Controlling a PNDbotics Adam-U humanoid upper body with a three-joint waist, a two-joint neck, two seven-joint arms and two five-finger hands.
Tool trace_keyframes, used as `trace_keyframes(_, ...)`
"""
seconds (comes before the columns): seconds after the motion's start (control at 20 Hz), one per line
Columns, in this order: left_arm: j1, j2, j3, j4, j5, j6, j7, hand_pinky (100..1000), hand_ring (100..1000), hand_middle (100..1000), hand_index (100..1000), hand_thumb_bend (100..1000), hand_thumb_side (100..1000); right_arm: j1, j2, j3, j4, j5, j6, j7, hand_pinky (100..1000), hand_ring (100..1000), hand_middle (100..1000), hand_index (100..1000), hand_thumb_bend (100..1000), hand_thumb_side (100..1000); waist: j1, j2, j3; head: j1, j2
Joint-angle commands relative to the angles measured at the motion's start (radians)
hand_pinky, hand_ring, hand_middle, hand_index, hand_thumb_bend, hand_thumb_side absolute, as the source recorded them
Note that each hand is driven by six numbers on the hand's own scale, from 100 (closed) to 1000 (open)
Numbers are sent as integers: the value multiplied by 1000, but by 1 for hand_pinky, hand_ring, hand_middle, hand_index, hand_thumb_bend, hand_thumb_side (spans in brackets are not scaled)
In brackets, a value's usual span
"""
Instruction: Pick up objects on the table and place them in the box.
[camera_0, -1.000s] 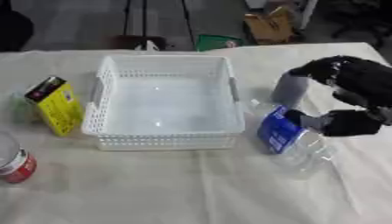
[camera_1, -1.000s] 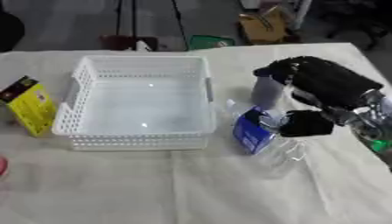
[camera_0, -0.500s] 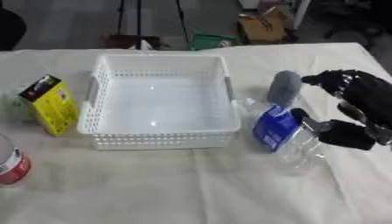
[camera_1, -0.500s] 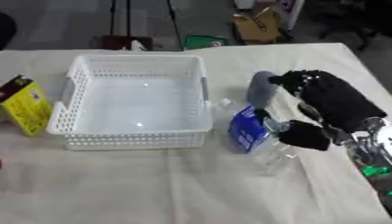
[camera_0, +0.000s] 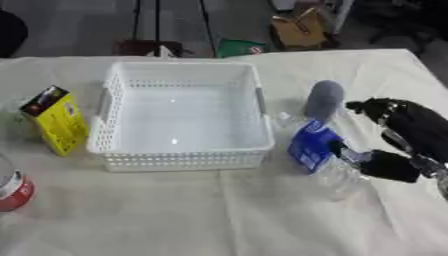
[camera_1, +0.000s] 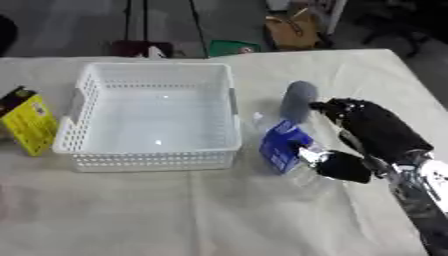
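From the left eye, my right hand (camera_0: 404, 136) sits at the right side of the table (camera_0: 227, 215), with its fingers spread above and to the right of a clear plastic bottle (camera_0: 325, 159) that lies on its side just right of the white basket (camera_0: 179, 117). My thumb is near the bottle's lower end and my fingers arch over the far side; I think they are not yet closed on it, though the view is too soft to be sure. The bottle has a blue label (camera_0: 311, 146) facing the basket. Just behind it stands a grey, rounded thing (camera_0: 324, 99), close to my fingertips. To the left of the basket are a yellow box (camera_0: 54, 119), standing tilted, and at the left edge a bottle with a red label (camera_0: 12, 190). The basket holds nothing.

From the right eye, the same hand (camera_1: 372, 131) shows more of its back, and the bottle (camera_1: 293, 150) lies beneath and to the left of the thumb, its cap end toward the basket (camera_1: 153, 115). My left hand is not to be seen.

I judge the bottle light and thin-walled, likely to dent and to slip or roll on the cloth. I would take it across the labelled middle, where the paper offers some purchase, and avoid knocking the grey thing.
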Motion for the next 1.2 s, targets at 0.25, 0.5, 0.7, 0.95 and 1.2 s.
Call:
trace_keyframes(0.25, -4, 10, 11, -15, 3, 2, -3, 953, 1000, 975, 994, 100, 742, 10, 21, -5, 49, -12, -1, -6, 845, 869, 787, 964, 528, 1000, 3, -16, 1, -4, 1)
trace_keyframes(0.5, -5, 11, 11, -15, 6, 1, -7, 954, 1000, 973, 994, 100, 741, 13, 36, 2, 73, 2, -5, 10, 846, 869, 791, 967, 522, 1000, 2, -13, 1, -7, 1)
trace_keyframes(0.7, -5, 10, 10, -15, 7, 1, -10, 954, 1000, 973, 993, 100, 740, 10, 34, 7, 97, 20, -12, 28, 846, 868, 791, 967, 514, 1000, 0, -12, 3, -9, 1)
trace_keyframes(0.95, -6, 11, 9, -15, 10, -1, -12, 953, 999, 972, 993, 100, 741, -1, 23, 20, 124, 27, -26, 53, 845, 863, 791, 963, 514, 1000, -1, -12, 7, -13, -1)
trace_keyframes(1.2, -6, 11, 9, -15, 12, -1, -14, 953, 999, 972, 994, 100, 742, -13, 14, 28, 147, 28, -45, 72, 845, 861, 790, 963, 508, 1000, -2, -12, 11, -15, -2)
